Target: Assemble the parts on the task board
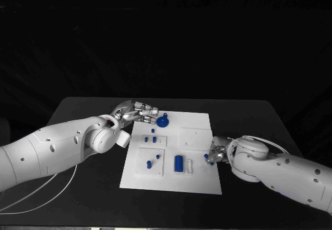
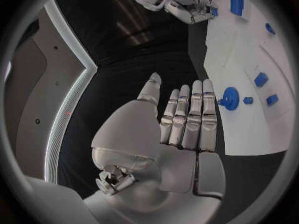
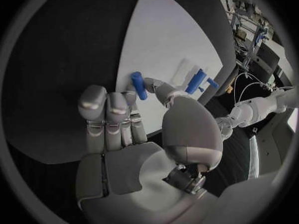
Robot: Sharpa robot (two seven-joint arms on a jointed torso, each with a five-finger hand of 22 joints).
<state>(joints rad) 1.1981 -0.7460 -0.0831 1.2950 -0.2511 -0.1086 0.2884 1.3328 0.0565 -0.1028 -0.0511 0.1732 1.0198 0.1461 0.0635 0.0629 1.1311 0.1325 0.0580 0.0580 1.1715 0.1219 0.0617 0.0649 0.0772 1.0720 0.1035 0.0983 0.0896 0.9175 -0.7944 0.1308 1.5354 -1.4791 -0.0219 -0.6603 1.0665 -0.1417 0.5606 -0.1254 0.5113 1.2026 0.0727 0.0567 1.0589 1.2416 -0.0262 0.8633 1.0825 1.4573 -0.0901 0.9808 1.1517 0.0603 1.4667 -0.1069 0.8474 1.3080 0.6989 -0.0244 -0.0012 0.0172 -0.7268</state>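
Matt white task board (plastic-looking)

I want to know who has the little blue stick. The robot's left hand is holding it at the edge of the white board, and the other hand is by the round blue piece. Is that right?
Not quite: the right hand holds the blue stick, as the right wrist view shows. The left hand, holding nothing, is by the round blue piece on the white board.

One task board; eight blue parts; two robot hands.

Blue parts, white task board, black table.
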